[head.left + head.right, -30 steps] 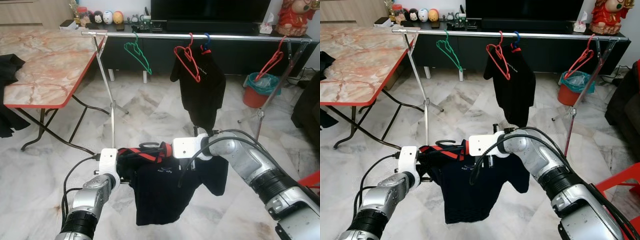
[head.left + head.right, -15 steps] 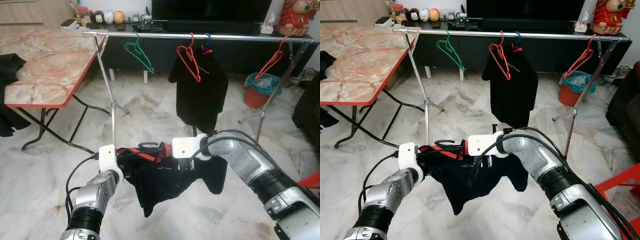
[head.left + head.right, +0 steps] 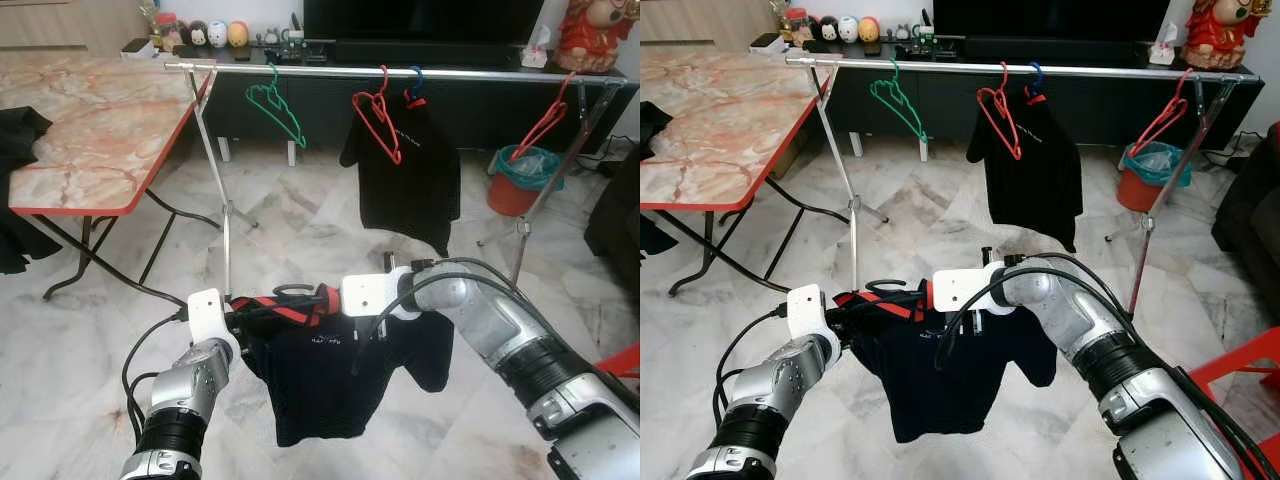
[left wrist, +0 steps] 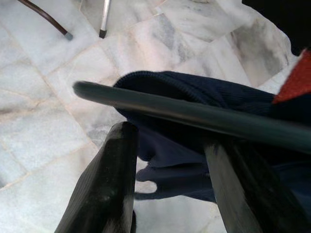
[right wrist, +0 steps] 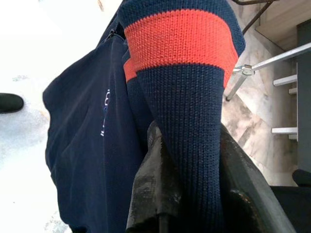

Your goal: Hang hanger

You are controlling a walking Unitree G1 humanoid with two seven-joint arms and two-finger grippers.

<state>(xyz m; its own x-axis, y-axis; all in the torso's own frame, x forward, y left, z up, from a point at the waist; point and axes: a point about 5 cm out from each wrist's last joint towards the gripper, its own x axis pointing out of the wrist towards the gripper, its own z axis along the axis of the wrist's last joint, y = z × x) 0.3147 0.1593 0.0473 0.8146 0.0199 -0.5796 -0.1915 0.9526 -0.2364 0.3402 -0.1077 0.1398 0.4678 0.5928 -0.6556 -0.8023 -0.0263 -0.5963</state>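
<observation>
One dark hanger (image 4: 204, 116) carries one navy shirt (image 3: 320, 385) with a red-striped collar (image 3: 290, 308), held low before the robot, between its two grippers and well short of the rail (image 3: 400, 73). The left gripper (image 4: 170, 160) has its fingers (image 4: 107, 179) parted, the hanger bar lying past their tips, not between them. The right gripper (image 5: 189, 184) is closed on the collar. On the rail hang four hangers: one green (image 3: 275, 108), two red (image 3: 378, 122) (image 3: 540, 125), one blue (image 3: 412, 84) bearing one black shirt (image 3: 410, 170). One table (image 3: 90, 130) stands left, one red bin (image 3: 520, 178) right. Half a second ago the navy shirt was bunched and swung aside; it now hangs flatter, and the black shirt has swung rightward.
</observation>
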